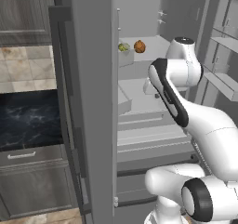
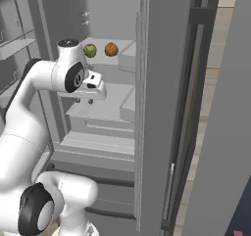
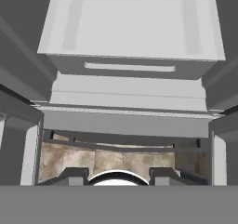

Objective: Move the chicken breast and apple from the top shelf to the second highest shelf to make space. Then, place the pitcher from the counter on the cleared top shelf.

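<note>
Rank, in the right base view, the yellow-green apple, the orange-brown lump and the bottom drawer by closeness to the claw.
1. Round yellow-green apple, top shelf, just above the claw.
2. Orange-brown lumpy chicken breast, same shelf, further right.
3. Pale grey bottom drawer front, far below the claw.

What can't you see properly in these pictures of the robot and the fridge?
- Tool: in the left base view the arm's own elbow hides it; open or shut cannot be told.
- Apple: the fridge door edge covers part of it there.
- Counter: cut off by the left edge and the door.
</note>
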